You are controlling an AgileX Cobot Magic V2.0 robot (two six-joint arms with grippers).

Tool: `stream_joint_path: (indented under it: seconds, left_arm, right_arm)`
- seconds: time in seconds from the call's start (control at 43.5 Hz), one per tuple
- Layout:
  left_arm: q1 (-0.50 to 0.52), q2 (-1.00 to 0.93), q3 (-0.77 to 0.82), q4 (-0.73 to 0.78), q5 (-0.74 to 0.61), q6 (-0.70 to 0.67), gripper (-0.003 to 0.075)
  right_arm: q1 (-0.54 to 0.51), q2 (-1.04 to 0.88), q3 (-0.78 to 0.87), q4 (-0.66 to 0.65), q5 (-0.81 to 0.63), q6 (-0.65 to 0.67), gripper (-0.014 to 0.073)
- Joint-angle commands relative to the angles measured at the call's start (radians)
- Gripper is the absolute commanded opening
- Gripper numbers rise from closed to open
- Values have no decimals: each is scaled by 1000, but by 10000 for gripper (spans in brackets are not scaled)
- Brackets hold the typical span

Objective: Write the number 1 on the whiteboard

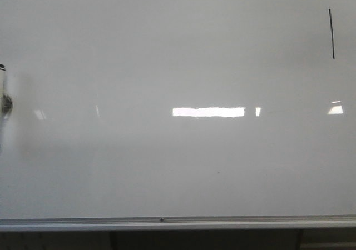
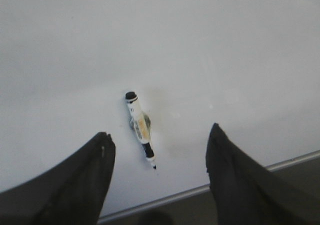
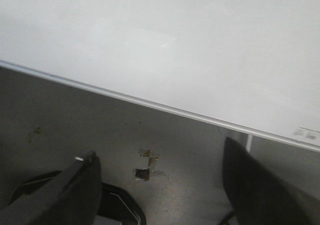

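Number 1 (image 1: pixel 331 33) stood at whiteboard (image 1: pixel 178 166) upper right. Marker (image 2: pixel 139 127) lay flat, ahead of spread, empty left gripper (image 2: pixel 160 155); right gripper (image 3: pixel 160 185) spread, off-board.

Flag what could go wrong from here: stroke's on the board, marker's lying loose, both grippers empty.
1. The marker lies uncapped on the whiteboard with its tip toward the edge rail; a nudge from the open left gripper could roll it off or leave a stray mark.
2. The number 1 sits close to the board's right edge; any pass there could smear it.
3. Glare streaks may confuse stroke detection.
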Motion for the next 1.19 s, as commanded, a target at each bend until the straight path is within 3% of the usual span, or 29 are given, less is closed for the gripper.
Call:
stream_joint_path:
  seconds: [0.0,0.115,0.276,0.574,0.873,0.965,1.011,1.172]
  left_arm:
    - [-1,-89,-36,81,52,-85,400]
    - [-1,-194,-25,166,111,-192,400]
    - [-1,-334,49,162,107,-237,400]
    - [-1,-502,188,162,75,-241,400]
    - [-1,-515,206,145,51,-241,400]
    - [-1,-515,206,130,44,-241,390]
    - [-1,-515,206,125,37,-241,361]
    - [-1,-515,206,123,23,-241,195]
  right_arm:
    - [-5,-73,-27,-32,64,50,538]
    - [-5,-162,-26,-19,45,50,538]
    - [-5,-267,25,-13,-1,52,538]
    - [-5,-431,214,-13,-92,56,538]
    - [-5,-449,250,-12,-114,56,531]
    - [-5,-449,250,-12,-118,56,447]
    - [-5,-449,250,-12,-121,56,352]
    - [-5,-449,250,-11,-128,56,85]
